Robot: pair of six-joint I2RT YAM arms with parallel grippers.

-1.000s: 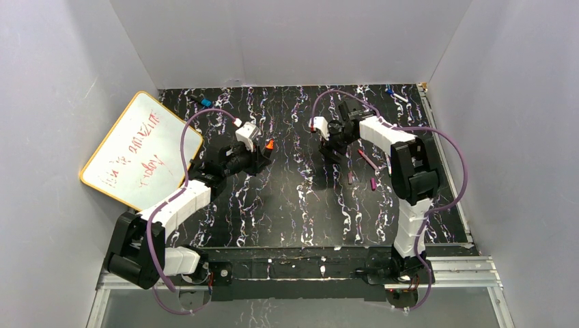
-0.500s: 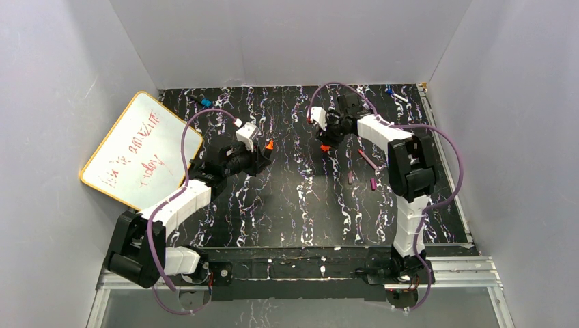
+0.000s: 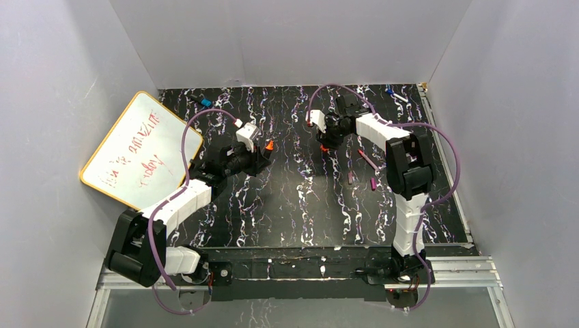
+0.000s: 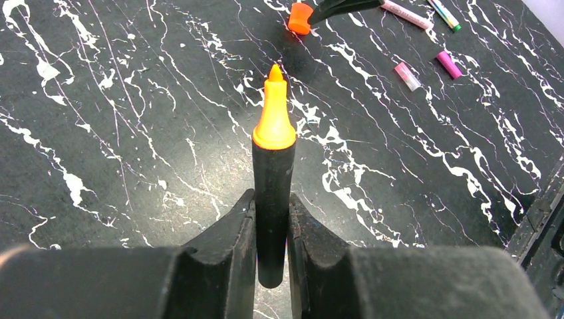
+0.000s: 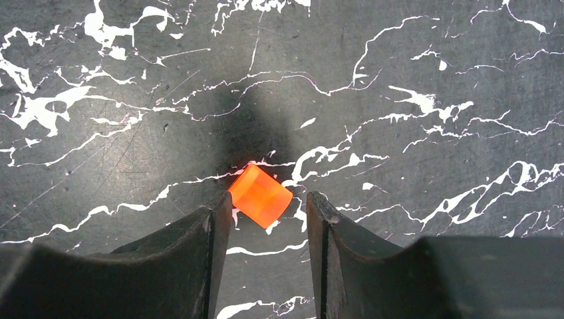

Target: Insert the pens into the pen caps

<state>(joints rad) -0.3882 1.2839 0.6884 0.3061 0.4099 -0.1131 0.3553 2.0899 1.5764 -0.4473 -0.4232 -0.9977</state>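
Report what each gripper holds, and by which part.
Left gripper: black pen with orange tip, clamped at its rear barrel. Right gripper: nothing; its open jaws straddle the small orange plastic cap.

Black marbled table [image 3: 287, 219], pale grey walls [image 3: 293, 41]

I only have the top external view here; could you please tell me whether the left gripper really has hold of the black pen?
Observer: Yes. The left wrist view shows the left gripper shut on the black pen, whose orange tip is bare and points away from the gripper.
Operator: Thank you. Has the right gripper gripped the orange cap?
Observer: Not yet. The right wrist view shows the right gripper open, with the orange cap lying on the table between its jaws.
Operator: Is the cap squared up to the jaws?
Observer: No, it lies skewed, close to one jaw with a gap to the other.
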